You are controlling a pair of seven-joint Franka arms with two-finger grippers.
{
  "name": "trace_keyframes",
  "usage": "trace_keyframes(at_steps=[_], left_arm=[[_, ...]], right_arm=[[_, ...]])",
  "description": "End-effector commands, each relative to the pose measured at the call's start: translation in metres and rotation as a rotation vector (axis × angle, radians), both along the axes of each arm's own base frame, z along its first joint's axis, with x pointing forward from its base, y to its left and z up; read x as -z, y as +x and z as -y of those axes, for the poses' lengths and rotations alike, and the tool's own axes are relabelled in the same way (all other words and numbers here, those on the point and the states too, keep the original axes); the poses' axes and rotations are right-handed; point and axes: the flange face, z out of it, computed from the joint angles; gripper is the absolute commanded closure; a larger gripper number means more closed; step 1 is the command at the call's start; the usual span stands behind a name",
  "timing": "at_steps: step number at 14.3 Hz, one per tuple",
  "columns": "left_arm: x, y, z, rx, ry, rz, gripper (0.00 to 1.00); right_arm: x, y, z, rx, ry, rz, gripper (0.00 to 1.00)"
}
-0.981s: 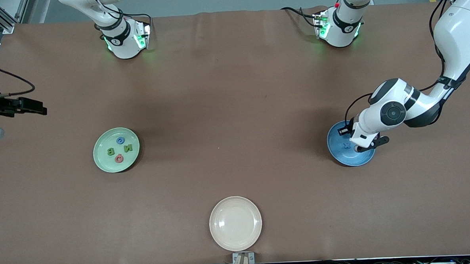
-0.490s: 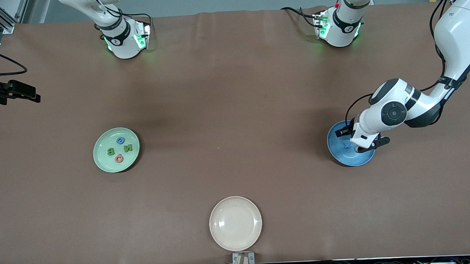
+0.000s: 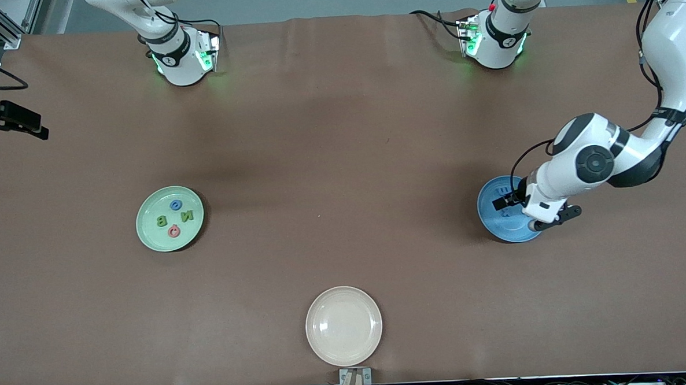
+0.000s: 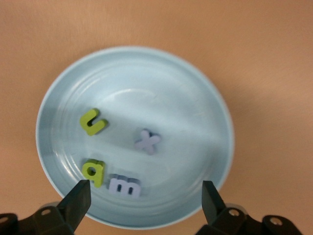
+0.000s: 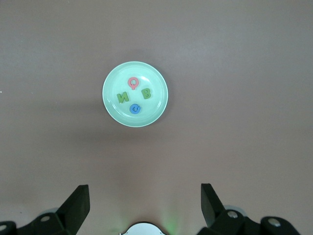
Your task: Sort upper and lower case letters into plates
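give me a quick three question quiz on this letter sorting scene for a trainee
1. True or false: the cream plate holds letters.
2. How many letters lie in the blue plate?
A. two
B. four
C. six
3. Fill in: the red letter lies in the ____ plate.

Key
1. False. It holds nothing; it sits nearer the front camera than the other two plates.
2. B. The left wrist view shows a green u, a green a, a pale purple x and a pale purple m. The left claw is over this plate, open and holding nothing.
3. Green. The green plate also holds three other letters. The right claw waits open, high over the table.
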Motion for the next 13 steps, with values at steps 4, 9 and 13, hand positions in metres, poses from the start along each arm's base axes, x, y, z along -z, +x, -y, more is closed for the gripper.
trace_keyframes(at_steps=[4, 9, 13], left_arm=[[-0.055, 0.022, 0.0, -0.018, -0.01, 0.022, 0.0], [-0.056, 0.022, 0.001, -0.015, -0.013, 0.023, 0.0], [-0.071, 0.025, 0.005, -0.006, -0.014, 0.032, 0.01]], right_arm=[[-0.005, -0.012, 0.003, 0.004, 0.018, 0.034, 0.0], [-0.007, -0.01, 0.003, 0.002, 0.016, 0.059, 0.0], [-0.007, -0.015, 0.003, 0.002, 0.017, 0.06, 0.0]])
